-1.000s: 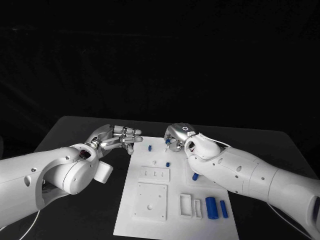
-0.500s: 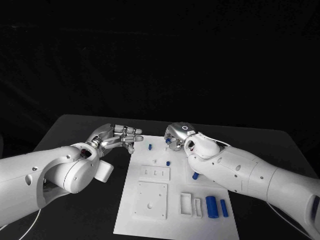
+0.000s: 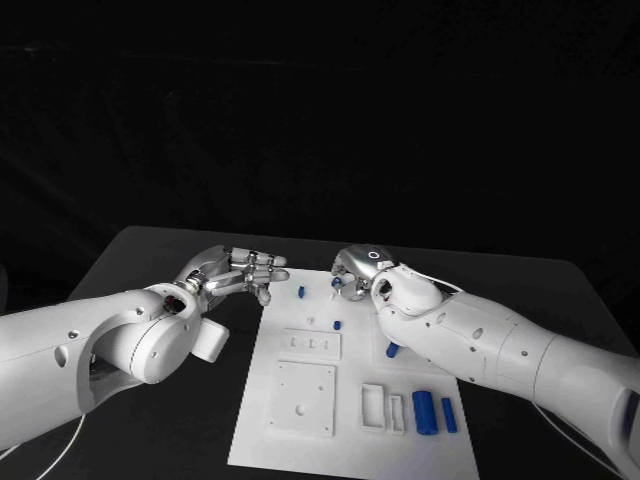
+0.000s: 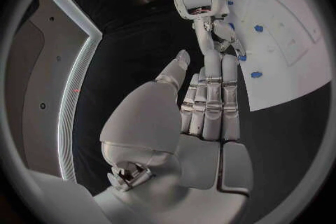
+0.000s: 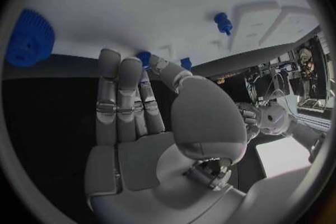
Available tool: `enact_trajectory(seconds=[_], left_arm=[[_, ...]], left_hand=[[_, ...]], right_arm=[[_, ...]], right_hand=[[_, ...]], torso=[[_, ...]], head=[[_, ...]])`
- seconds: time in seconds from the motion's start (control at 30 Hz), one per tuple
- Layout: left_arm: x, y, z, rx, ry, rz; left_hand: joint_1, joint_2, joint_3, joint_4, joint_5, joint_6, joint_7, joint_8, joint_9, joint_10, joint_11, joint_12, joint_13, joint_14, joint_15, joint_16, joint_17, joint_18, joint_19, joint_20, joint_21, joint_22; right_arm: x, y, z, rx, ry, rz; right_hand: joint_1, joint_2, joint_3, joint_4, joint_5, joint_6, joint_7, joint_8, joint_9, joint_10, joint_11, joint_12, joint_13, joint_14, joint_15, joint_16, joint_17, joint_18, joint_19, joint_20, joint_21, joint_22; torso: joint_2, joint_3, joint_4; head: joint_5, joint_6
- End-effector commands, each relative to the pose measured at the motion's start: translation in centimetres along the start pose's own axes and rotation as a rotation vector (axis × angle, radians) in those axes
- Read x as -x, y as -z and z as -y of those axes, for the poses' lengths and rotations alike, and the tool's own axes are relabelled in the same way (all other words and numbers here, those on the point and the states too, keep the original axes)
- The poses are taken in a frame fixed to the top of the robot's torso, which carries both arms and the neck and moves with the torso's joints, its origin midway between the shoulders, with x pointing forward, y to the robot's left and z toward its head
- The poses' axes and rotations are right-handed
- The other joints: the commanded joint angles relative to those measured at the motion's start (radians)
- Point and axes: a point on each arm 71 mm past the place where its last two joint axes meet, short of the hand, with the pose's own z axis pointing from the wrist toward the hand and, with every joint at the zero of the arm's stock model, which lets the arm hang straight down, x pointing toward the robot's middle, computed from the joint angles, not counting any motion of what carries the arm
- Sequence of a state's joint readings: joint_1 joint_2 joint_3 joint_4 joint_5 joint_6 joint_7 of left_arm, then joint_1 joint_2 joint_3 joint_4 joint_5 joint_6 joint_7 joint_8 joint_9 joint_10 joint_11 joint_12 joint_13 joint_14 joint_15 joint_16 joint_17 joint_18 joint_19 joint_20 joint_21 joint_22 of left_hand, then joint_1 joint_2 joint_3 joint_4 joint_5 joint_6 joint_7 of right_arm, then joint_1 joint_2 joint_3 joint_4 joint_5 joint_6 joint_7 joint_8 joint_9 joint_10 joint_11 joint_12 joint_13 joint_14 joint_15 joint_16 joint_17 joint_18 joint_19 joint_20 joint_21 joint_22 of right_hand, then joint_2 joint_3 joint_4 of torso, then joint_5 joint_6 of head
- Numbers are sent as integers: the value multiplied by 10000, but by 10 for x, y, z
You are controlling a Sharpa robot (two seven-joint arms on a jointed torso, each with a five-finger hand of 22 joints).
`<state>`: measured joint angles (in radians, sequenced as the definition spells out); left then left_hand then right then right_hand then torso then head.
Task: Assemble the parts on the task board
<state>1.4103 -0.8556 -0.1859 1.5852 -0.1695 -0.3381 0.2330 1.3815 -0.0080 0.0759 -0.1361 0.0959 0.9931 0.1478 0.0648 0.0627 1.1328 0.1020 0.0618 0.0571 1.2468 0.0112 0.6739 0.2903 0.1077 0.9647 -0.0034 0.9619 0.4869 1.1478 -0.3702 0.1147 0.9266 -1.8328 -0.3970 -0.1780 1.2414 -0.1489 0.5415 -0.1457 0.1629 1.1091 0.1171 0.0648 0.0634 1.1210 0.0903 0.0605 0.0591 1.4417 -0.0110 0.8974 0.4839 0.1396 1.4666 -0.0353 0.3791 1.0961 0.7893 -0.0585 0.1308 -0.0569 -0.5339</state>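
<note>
- Black worktop [image 3: 162,250] carries the task board [image 3: 299,440].
- Blue parts [image 3: 431,413] lie loose: assembly looks barely begun.
- Left hand [image 3: 241,275] empty, fingers together; right hand [image 3: 352,272] grip unclear.

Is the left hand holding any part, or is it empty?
Empty. In the left wrist view the left hand has its fingers straight and together with nothing in them, over the black table beside the task board.

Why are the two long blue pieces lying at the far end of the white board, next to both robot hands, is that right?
Not quite. The head view shows the two long blue pieces lying at the near end of the white board, close to the robot's body. The hands are at the far end.
</note>
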Motion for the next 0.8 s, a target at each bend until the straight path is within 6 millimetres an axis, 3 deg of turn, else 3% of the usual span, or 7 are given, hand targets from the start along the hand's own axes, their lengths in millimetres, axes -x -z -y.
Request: enact_trajectory(seconds=[0.03,0.27,0.43,0.57,0.7,0.8], left_arm=[[-1,-1,2,-70,-14,-106],[0,-1,2,-66,-23,-65],[2,0,1,-61,-33,-5],[4,1,1,-60,-41,52],[8,3,1,-71,-53,142],[11,4,1,-80,-59,194]], left_hand=[[7,-11,-34,-4,51,-51,9,-5,4,-74,26,-30,13,-53,15,-49,-9,100,-88,-14,33,-5],[16,-24,-41,-5,51,-67,15,-9,2,-90,30,-31,13,-55,17,-52,-13,100,-94,-13,48,-32],[16,-24,-41,-5,51,-67,15,-9,2,-90,30,-31,13,-55,17,-52,-13,100,-94,-13,48,-32],[32,-26,-45,-9,55,-73,16,-5,4,-120,35,-29,13,-56,16,-56,-17,100,-100,-13,66,-59],[41,-23,-44,-12,55,-62,7,-3,4,-115,30,-29,13,-59,13,-58,-19,99,-107,-14,75,-73],[50,-29,-44,-19,56,-63,-3,-4,4,-109,24,-29,13,-62,9,-59,-20,97,-112,-15,78,-79]], right_arm=[[0,0,1,2,-273,54],[4,3,1,58,-561,306],[11,9,3,173,-754,499],[21,18,14,114,-934,686],[36,29,35,-194,-1131,787],[46,37,51,-472,-1262,800]], right_hand=[[138,-96,-291,114,11,-116,-2,-28,-9,-234,59,-23,-12,23,70,-78,-35,165,126,83,-212,-152],[501,-71,-1521,484,222,-261,-35,-31,-14,-689,145,-30,-17,21,127,-58,-66,265,297,159,-478,-323],[578,-97,-1724,614,277,-287,-91,-34,-15,-649,134,-28,-15,16,117,-47,-77,265,320,155,-526,-334],[538,-151,-1320,494,270,-271,-65,-33,-14,-192,39,-34,-13,21,54,-55,-87,206,321,93,-519,-302],[357,-357,-498,289,325,-247,-24,-27,-9,499,-121,-39,-7,19,-51,-62,-68,94,287,-19,-484,-190],[338,-426,-337,217,394,-272,13,-25,-7,961,-219,-31,6,3,-133,-99,-62,31,235,-93,-500,-130]], torso=[[13,-4,-12],[6,-5,-17],[1,-3,-47],[-5,-2,-77],[-2,23,-185],[-5,43,-249]], head=[[-2,13],[10,20],[22,45],[16,88],[39,147],[40,175]])
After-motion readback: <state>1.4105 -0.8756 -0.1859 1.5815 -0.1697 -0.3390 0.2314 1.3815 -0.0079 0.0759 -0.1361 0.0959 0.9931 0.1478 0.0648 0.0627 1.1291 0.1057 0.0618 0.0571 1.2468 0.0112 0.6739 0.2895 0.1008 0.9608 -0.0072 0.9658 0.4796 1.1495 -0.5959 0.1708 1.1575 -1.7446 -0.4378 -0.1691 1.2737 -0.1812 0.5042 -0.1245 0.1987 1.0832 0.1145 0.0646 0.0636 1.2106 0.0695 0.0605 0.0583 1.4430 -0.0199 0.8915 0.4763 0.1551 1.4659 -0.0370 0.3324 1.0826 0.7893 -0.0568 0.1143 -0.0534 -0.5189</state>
